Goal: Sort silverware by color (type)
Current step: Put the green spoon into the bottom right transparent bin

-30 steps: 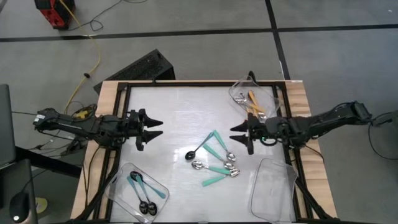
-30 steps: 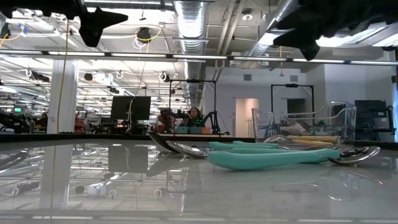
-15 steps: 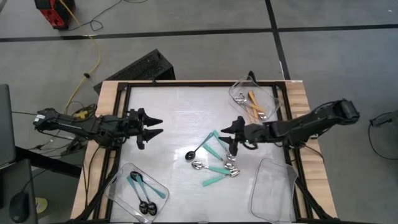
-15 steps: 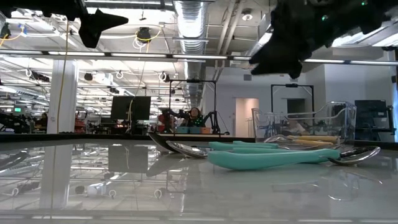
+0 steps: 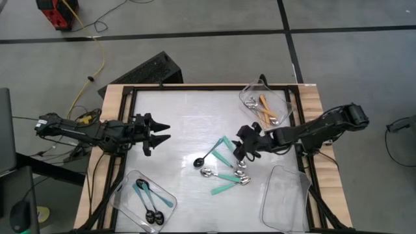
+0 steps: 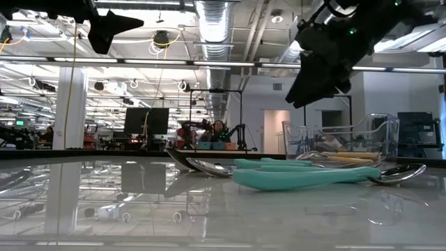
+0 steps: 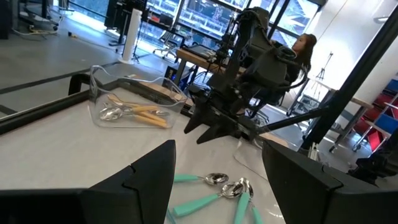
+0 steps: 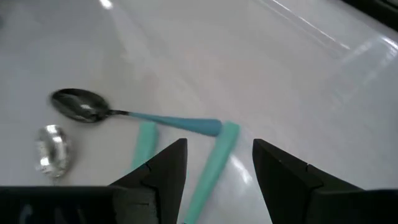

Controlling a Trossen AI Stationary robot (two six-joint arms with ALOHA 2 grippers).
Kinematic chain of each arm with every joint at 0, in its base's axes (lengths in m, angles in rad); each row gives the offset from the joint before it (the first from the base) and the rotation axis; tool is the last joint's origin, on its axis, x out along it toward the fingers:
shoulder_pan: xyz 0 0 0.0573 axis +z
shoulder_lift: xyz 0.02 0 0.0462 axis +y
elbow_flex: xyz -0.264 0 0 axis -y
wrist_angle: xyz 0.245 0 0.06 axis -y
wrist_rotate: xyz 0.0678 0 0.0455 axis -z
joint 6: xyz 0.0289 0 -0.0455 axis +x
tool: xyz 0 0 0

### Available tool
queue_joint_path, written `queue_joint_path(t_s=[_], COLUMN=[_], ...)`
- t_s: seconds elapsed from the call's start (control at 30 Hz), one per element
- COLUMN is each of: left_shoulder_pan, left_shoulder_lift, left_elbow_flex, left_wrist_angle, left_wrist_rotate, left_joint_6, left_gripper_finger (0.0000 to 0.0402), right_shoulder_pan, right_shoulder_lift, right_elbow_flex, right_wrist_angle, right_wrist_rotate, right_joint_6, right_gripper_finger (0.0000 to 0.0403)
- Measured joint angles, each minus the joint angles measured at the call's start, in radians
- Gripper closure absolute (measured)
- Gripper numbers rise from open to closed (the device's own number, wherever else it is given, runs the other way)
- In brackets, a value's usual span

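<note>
A white table (image 5: 182, 123) seen from above, with a dark robot arm reaching in from each side. The right gripper (image 5: 242, 148) hangs above a loose cluster of spoons in the middle of the table, its two fingers (image 8: 163, 167) spread apart with nothing between them. Through the gap, its wrist camera looks down on two teal-green handles (image 8: 214, 163) and a thin blue-handled spoon with a dark bowl (image 8: 134, 114) lying across their ends. The cluster holds several teal-green-handled spoons with silver bowls (image 5: 229, 179), lying touching and overlapping one another, with the blue-handled spoon (image 5: 209, 156) at its left edge.

The left gripper (image 5: 161, 130) waits over the table's left side, well away from the spoons, fingers (image 7: 144, 180) also wide and empty.

Three clear plastic trays stand near the corners. The far right one (image 5: 252, 92) holds orange-handled spoons (image 5: 266, 109). The near left one (image 5: 128, 185) holds blue-handled spoons with black bowls (image 5: 148, 203). The near right tray (image 5: 285, 198) sits just beside the cluster.

Beyond the table, a black keyboard-like object (image 5: 144, 70) lies on the grey floor, and a yellow cable (image 5: 97, 58) trails past. The low view shows a workshop with a seated person (image 6: 217, 130) far behind.
</note>
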Motion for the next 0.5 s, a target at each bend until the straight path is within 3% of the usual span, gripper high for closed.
queue_joint_path(t_s=[0.5], left_shoulder_pan=[0.000], left_shoulder_lift=[0.000], left_elbow_flex=[0.001], left_wrist_angle=[-0.009], left_wrist_rotate=[-0.025], left_joint_6=[0.000], left_gripper_finger=[0.0176], right_shoulder_pan=[0.001], right_shoulder_lift=[0.119], right_elbow_flex=[-0.001], right_wrist_angle=[0.023], right_wrist_rotate=[0.013], right_joint_6=[0.096], right_gripper_finger=[0.0196])
